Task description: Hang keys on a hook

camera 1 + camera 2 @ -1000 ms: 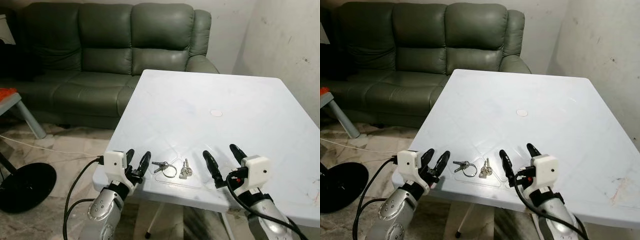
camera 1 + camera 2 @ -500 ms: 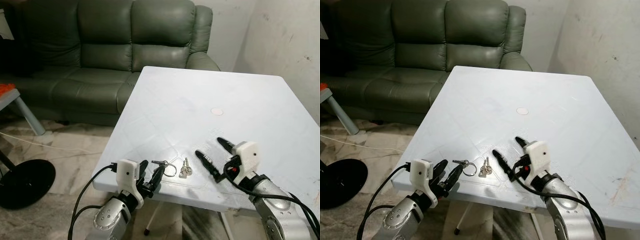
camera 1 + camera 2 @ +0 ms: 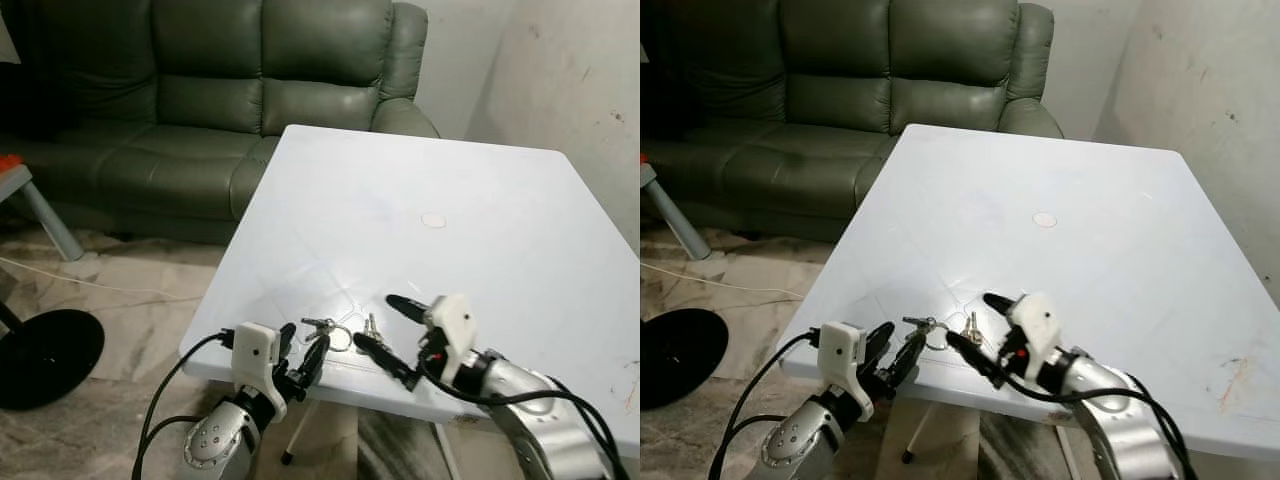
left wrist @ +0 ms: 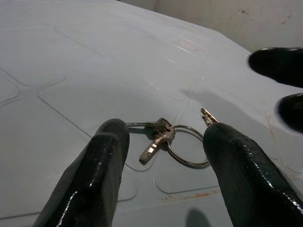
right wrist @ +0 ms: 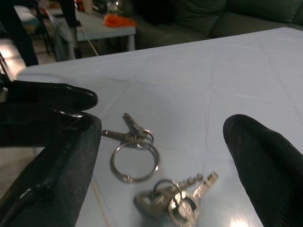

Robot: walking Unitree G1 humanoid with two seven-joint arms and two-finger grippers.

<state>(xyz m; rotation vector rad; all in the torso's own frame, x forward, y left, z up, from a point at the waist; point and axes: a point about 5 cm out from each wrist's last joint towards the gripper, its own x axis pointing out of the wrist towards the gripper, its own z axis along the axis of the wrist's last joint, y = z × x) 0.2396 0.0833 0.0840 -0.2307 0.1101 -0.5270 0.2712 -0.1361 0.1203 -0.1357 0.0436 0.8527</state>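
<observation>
Fingers are spread on both your grippers: the left gripper sits at seven o'clock of the keys, the right gripper at three o'clock, near the white table's front edge.

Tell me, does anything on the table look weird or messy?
Nothing is broken or spilled. Two key bunches just lie loose near the white table's front edge, between the left end effector and right end effector. One table corner looks scuffed.
</observation>
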